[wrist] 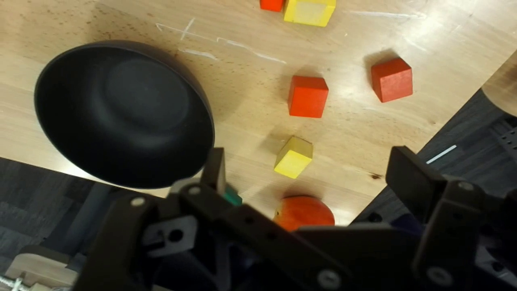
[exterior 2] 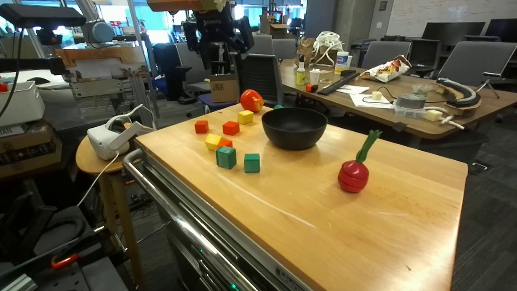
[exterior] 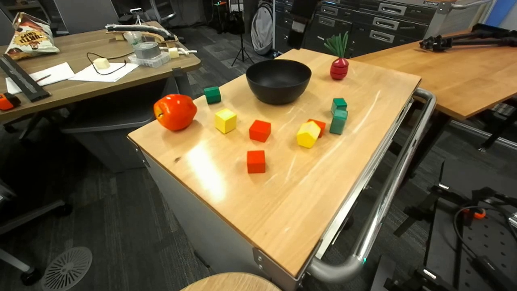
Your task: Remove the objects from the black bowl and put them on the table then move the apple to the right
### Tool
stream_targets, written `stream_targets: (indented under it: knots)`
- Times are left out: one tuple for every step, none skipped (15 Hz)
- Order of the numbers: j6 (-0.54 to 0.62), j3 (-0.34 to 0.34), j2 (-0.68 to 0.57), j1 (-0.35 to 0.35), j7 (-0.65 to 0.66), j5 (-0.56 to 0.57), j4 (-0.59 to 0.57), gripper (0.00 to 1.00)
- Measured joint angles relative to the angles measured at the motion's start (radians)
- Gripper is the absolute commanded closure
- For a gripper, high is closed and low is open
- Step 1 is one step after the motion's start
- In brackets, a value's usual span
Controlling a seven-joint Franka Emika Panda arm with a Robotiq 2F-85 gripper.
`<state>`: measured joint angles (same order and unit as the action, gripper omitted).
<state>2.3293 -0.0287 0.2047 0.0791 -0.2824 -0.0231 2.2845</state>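
The black bowl point(exterior: 278, 81) stands upright on the wooden cart top; in the wrist view its inside point(wrist: 133, 109) shows no objects. The red-orange apple point(exterior: 175, 112) lies near the table corner; it shows behind the bowl in an exterior view point(exterior 2: 251, 100) and partly hidden by the gripper in the wrist view point(wrist: 305, 210). Several blocks lie on the table, among them a yellow block point(wrist: 294, 157), red blocks point(wrist: 308, 97) point(wrist: 391, 79) and green blocks point(exterior 2: 225, 157) point(exterior 2: 252, 163). My gripper point(exterior 2: 225, 56) is open and empty, raised above the table; its fingers point(wrist: 305, 161) are wide apart.
A red radish with green leaves point(exterior 2: 353, 176) stands beside the bowl. A yellow block point(exterior: 308, 134) touches or overlaps a red one point(exterior: 319, 126). A metal handle bar point(exterior: 387, 194) runs along one cart edge. A stool with a white headset point(exterior 2: 109, 139) stands close by.
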Motion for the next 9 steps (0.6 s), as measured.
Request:
stream_targets:
  knots:
    - [0.0, -0.001, 0.0, 0.0, 0.0, 0.0, 0.0, 0.0]
    - [0.0, -0.001, -0.001, 0.0, 0.0, 0.0, 0.001, 0.0]
    - [0.001, -0.002, -0.002, 0.0, 0.003, 0.013, 0.001, 0.0]
    - [0.002, -0.006, -0.007, 0.0, 0.006, 0.042, -0.003, 0.0]
    - [0.002, -0.014, -0.016, 0.0, 0.01, 0.079, -0.014, 0.0]
    - [0.001, -0.026, -0.03, 0.001, 0.013, 0.122, -0.031, 0.0]
    - [-0.003, -0.04, -0.052, 0.002, 0.014, 0.164, -0.058, 0.0]
    - [-0.009, -0.054, -0.079, 0.006, 0.014, 0.198, -0.091, 0.0]
    - [-0.015, -0.066, -0.114, 0.012, 0.011, 0.215, -0.132, 0.0]
